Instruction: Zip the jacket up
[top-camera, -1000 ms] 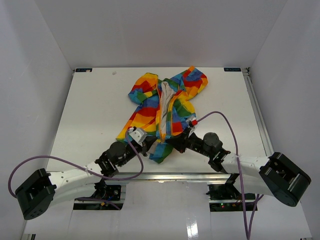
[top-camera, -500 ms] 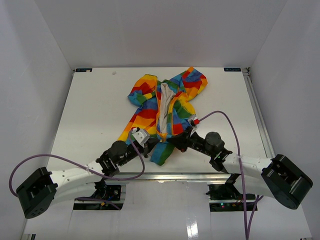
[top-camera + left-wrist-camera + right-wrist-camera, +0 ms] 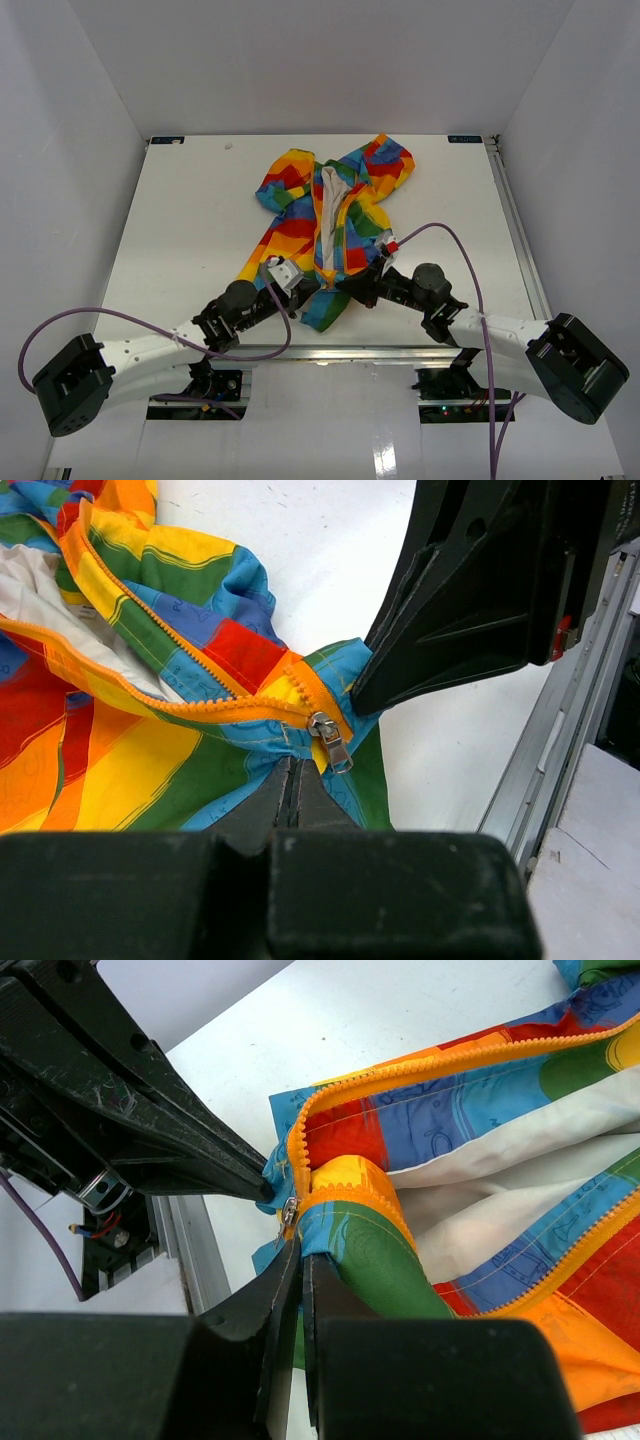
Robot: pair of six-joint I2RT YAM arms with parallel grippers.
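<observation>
The rainbow patchwork jacket (image 3: 340,200) lies front-up on the white table, open along its yellow zipper with white lining showing. My left gripper (image 3: 310,289) is shut on the jacket's bottom hem (image 3: 293,772), just below the silver zipper slider (image 3: 328,742). My right gripper (image 3: 347,290) is shut on the hem of the other front panel (image 3: 301,1250), right beside the slider (image 3: 290,1210). The two grippers' tips nearly meet at the zipper's bottom end. The right gripper's fingers (image 3: 470,590) show in the left wrist view, and the left gripper's fingers (image 3: 130,1090) in the right wrist view.
An aluminium rail (image 3: 330,352) runs along the table's near edge, close behind both grippers, and also shows in the left wrist view (image 3: 570,730). Purple cables (image 3: 455,250) loop over both arms. White walls enclose the table on three sides.
</observation>
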